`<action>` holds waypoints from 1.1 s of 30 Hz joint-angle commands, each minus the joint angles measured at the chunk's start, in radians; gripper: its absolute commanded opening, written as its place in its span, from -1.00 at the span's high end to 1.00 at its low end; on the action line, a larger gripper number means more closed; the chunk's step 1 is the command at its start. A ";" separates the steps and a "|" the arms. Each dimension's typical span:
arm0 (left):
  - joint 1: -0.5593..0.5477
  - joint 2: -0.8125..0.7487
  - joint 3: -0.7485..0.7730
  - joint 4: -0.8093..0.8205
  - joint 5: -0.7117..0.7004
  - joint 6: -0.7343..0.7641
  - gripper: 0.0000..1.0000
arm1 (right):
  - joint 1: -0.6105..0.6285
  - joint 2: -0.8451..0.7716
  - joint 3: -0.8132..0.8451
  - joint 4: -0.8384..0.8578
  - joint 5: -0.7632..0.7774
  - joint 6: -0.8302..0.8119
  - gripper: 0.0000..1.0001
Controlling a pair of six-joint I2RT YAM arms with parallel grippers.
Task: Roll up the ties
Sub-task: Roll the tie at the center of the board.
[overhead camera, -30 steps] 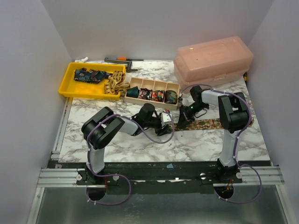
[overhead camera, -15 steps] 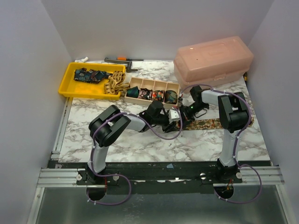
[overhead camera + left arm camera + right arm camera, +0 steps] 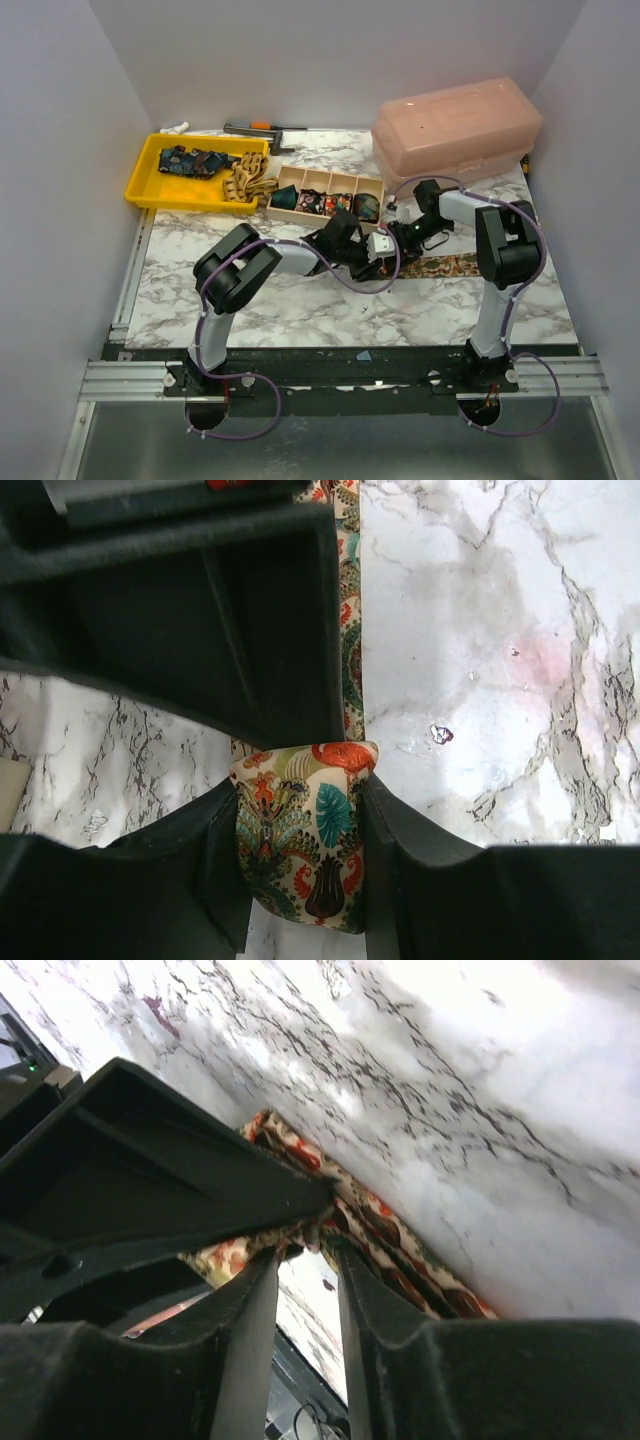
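Paisley cloth in cream, teal and orange is bulging between the left fingers (image 3: 400,880), which are clamping a folded part of the tie (image 3: 305,850). The right fingers (image 3: 250,1330) are sitting almost together at the tie's edge; we are not able to tell whether they are pinching it. From above, we are seeing both sets meeting on the marbled bench (image 3: 450,300), tips hidden behind the wrists, while the tie's flat tail is stretching rightward.
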 commanded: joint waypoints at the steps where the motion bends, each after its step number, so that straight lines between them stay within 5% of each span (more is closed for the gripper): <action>1: 0.007 0.088 -0.036 -0.289 -0.157 0.079 0.61 | -0.034 -0.064 0.015 -0.063 -0.026 -0.044 0.30; 11: 0.007 0.097 -0.016 -0.326 -0.159 0.081 0.60 | -0.032 -0.089 0.011 -0.035 -0.213 -0.004 0.01; 19: 0.007 0.096 -0.018 -0.322 -0.142 0.077 0.55 | -0.027 -0.009 0.011 0.005 -0.157 0.002 0.12; 21: 0.007 0.098 -0.016 -0.327 -0.132 0.078 0.53 | -0.026 0.006 0.007 0.035 -0.158 0.014 0.24; 25: 0.006 0.100 -0.015 -0.323 -0.129 0.075 0.46 | -0.027 0.007 -0.019 0.057 -0.143 0.012 0.96; 33: 0.042 0.052 -0.077 -0.164 -0.021 0.010 -0.12 | -0.034 0.008 -0.047 0.050 0.036 -0.032 0.99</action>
